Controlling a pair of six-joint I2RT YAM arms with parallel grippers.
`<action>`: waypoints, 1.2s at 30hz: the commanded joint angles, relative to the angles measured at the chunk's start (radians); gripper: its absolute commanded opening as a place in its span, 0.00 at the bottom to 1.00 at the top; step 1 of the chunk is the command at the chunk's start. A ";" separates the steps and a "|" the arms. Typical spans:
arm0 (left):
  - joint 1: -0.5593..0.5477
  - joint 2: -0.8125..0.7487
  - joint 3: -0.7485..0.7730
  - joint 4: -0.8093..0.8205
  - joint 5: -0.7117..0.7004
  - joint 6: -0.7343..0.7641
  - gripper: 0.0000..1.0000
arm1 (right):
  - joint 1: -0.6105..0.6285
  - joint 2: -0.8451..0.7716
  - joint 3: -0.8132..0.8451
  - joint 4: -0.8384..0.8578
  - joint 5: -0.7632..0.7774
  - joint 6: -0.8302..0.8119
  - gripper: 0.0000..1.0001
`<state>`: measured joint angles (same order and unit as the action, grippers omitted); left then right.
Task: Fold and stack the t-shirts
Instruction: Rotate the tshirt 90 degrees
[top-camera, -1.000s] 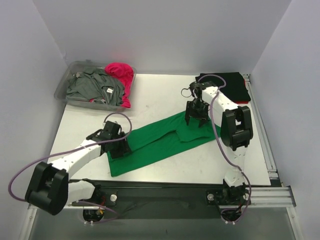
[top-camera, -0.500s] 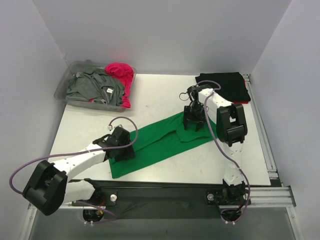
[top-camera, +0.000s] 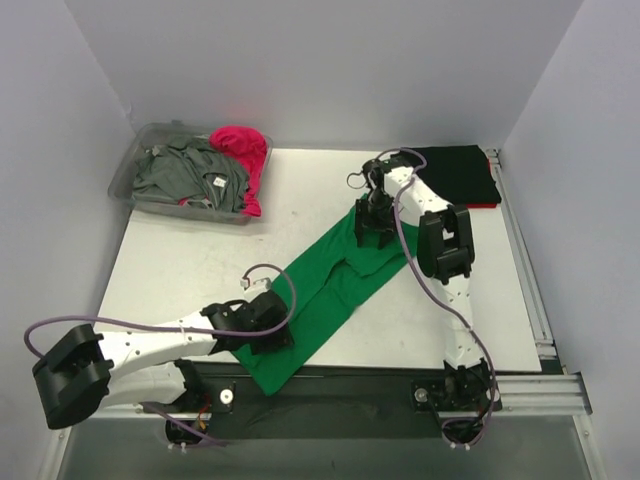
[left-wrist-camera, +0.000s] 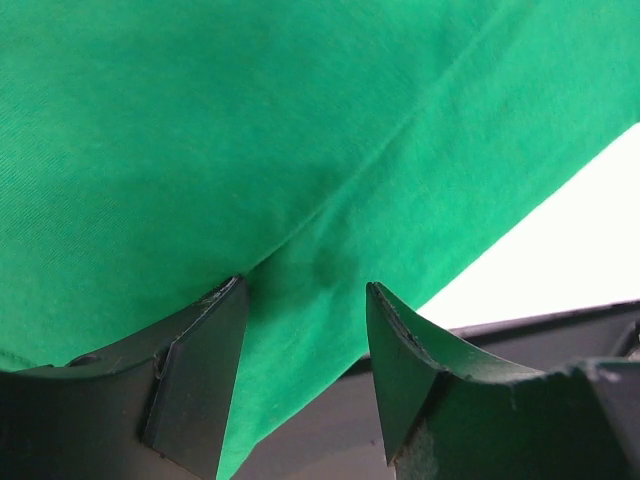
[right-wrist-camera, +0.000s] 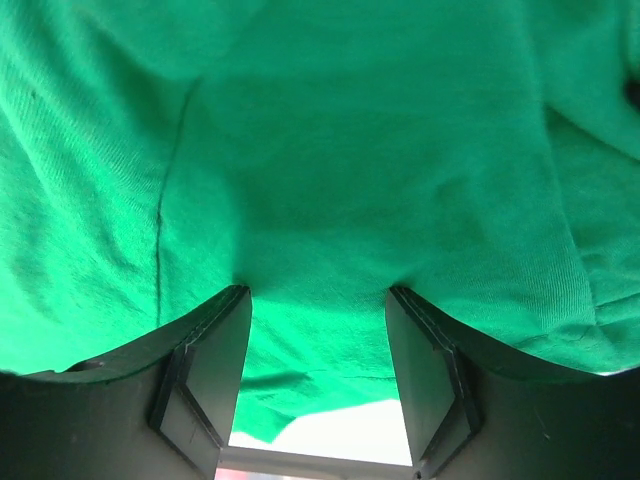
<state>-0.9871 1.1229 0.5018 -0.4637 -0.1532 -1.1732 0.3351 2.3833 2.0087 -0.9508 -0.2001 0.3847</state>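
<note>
The bright green t-shirt lies as a long diagonal strip on the white table, its near end hanging over the front edge. My left gripper is open, its fingertips pressed down on the near end of the shirt. My right gripper is open and pressed on the far end. The black t-shirt lies folded at the back right. The grey t-shirt and the magenta pink t-shirt lie crumpled in the bin.
The clear plastic bin stands at the back left corner. A metal rail runs along the table's right edge. White walls close in the back and both sides. The dark front rail runs below the table edge.
The green shirt has swung to a steeper diagonal. My left gripper dragged its near end toward the front edge and right. My right gripper moved the far end back and left.
</note>
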 joint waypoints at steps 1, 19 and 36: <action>-0.045 0.015 0.026 -0.035 -0.002 -0.075 0.62 | 0.005 0.042 0.091 -0.069 -0.015 -0.033 0.56; -0.027 -0.109 -0.017 0.014 -0.077 -0.132 0.62 | -0.011 -0.263 -0.234 0.017 -0.024 -0.040 0.67; -0.015 0.112 0.009 0.134 0.010 -0.040 0.62 | -0.025 -0.006 -0.021 0.006 -0.016 0.062 0.68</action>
<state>-1.0046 1.1912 0.5152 -0.3450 -0.1738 -1.2388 0.3191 2.3348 1.9305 -0.9173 -0.2249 0.4168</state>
